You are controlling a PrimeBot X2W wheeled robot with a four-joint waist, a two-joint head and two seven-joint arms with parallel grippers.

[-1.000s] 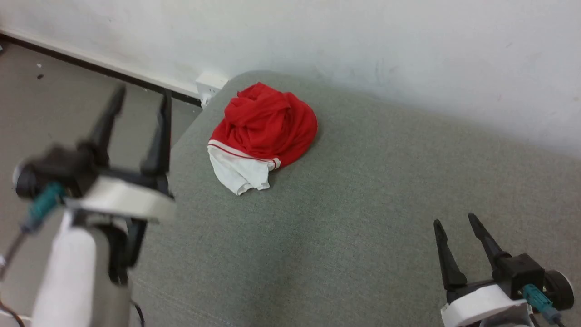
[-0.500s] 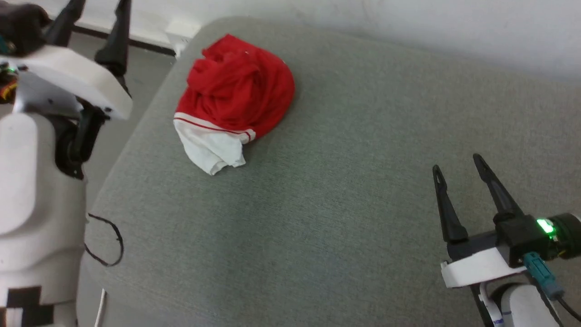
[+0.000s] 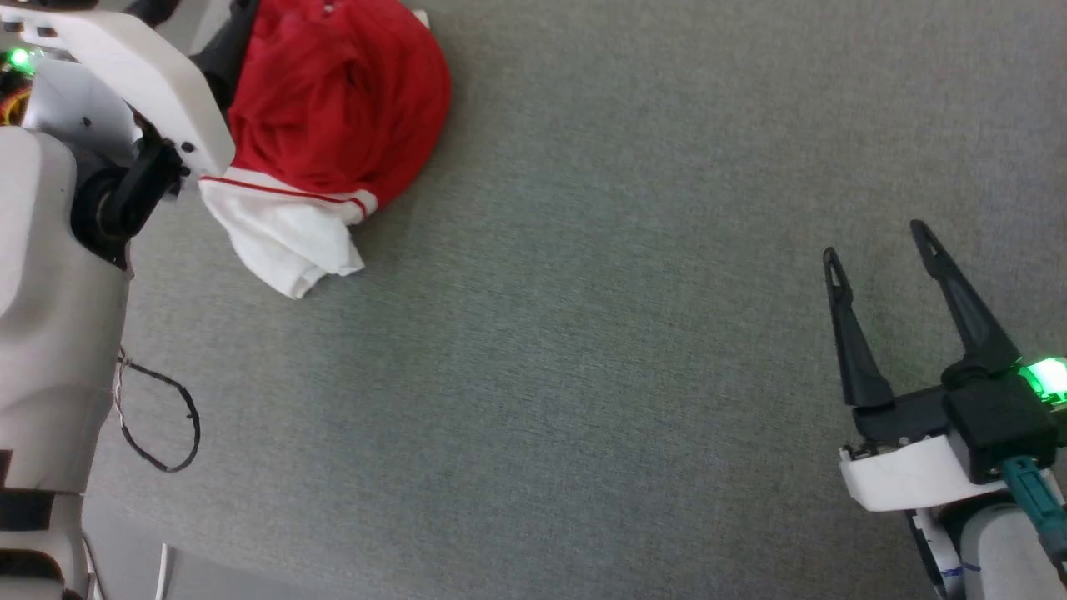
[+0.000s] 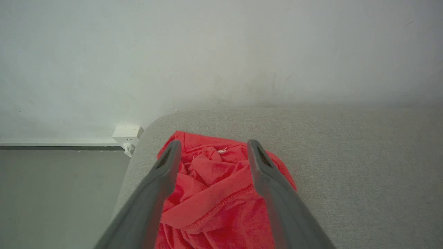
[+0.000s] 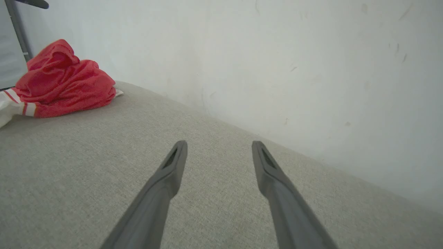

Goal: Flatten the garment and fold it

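- Left gripper (image 4: 213,147): jaws spread wide, nothing held. Fingers frame the garment (image 3: 333,92); contact with the cloth cannot be told.
- Black cable (image 3: 197,417) loops beside the left arm, over the cushion (image 3: 583,333) edge.
- Garment: crumpled red heap at the cushion's far left corner, with a white sleeve with red stripe trim spilling toward the robot.
- Cushion: grey fabric.
- Right gripper (image 3: 875,242): jaws apart, empty, above bare cushion, well apart from the garment.
- Left wrist view adds the wall (image 4: 221,52), a white socket (image 4: 127,133) at the skirting and the floor (image 4: 59,193), plus the hem stitching on a red fold.
- Right wrist view gives the heap side-on, close to the wall.
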